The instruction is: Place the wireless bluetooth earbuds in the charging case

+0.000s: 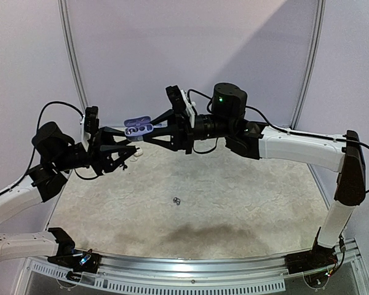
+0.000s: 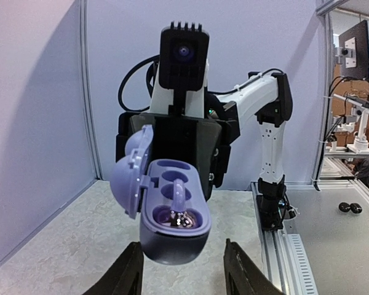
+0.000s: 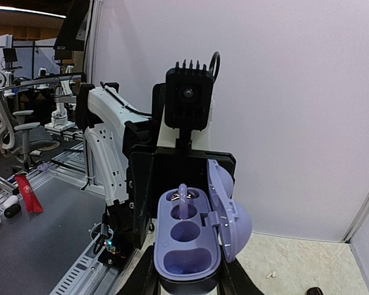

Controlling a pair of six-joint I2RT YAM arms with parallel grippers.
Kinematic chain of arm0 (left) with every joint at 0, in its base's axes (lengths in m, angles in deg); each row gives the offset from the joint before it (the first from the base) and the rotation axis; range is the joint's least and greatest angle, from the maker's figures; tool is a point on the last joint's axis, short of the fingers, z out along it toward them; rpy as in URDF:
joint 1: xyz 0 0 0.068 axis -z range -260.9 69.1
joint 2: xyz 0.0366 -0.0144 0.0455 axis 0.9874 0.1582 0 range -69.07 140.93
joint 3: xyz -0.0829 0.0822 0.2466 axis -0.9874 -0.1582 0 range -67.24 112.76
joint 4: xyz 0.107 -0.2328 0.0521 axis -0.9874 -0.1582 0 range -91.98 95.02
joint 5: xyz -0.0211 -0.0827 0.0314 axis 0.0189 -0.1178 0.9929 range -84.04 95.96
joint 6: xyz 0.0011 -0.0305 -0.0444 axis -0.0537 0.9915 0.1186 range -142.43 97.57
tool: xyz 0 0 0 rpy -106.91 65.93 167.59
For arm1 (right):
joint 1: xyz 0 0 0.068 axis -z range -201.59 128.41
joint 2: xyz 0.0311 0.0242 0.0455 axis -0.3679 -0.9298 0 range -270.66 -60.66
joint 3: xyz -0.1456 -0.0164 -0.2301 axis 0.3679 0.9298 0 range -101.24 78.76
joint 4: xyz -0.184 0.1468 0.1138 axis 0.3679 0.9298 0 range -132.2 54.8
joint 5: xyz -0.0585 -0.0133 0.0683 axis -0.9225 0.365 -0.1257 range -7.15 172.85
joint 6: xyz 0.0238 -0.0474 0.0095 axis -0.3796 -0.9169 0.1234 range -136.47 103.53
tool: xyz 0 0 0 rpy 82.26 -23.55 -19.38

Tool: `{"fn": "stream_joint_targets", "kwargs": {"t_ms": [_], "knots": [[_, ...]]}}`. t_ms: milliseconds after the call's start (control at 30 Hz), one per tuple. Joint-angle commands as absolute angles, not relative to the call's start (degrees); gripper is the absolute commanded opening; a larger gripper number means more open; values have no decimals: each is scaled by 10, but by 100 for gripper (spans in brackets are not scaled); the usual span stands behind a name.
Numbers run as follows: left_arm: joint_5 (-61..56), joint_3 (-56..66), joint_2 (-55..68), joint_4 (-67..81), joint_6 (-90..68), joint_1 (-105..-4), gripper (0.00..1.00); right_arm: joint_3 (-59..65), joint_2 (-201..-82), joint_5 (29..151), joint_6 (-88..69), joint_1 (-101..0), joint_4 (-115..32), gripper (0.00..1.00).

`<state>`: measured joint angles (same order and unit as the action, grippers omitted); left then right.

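A lilac charging case point(image 1: 138, 128) hangs in the air with its lid open. My right gripper point(image 1: 145, 133) is shut on its dark lower shell, seen in the right wrist view point(image 3: 187, 261). One lilac earbud point(image 2: 178, 195) sits in the case with its stem upright, also seen in the right wrist view point(image 3: 182, 200). The other recesses are empty. My left gripper point(image 1: 133, 149) is open and empty, facing the case; its fingers point(image 2: 130, 273) stand just below and either side of the case point(image 2: 172, 215). A small silvery earbud point(image 1: 177, 200) lies on the table. A tiny white earbud point(image 3: 270, 275) lies near the back wall.
The beige table point(image 1: 234, 203) is ringed by white walls at the back and sides. A rail point(image 1: 190, 270) runs along the near edge by the arm bases. A small dark object point(image 3: 313, 291) lies on the table at the bottom right of the right wrist view.
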<state>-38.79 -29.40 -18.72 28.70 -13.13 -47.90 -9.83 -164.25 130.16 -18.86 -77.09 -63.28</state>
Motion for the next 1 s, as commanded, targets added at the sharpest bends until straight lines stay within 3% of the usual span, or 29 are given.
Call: {"fn": "stream_joint_targets", "kwargs": {"t_ms": [0,533,867,967], "knots": [[-381,-287,-184,293,-140,-471,46,-105,-1655,1307,-187,-775,-625,0],[-365,-287,-185,292,-152,-470,37,-98,-1656,1294,-194,-775,-603,0],[-368,-287,-185,292,-154,-471,36,-102,-1661,1289,-196,-775,-591,0],[-369,-287,-184,291,-154,-470,31,-105,-1665,1290,-194,-774,-595,0]]}}
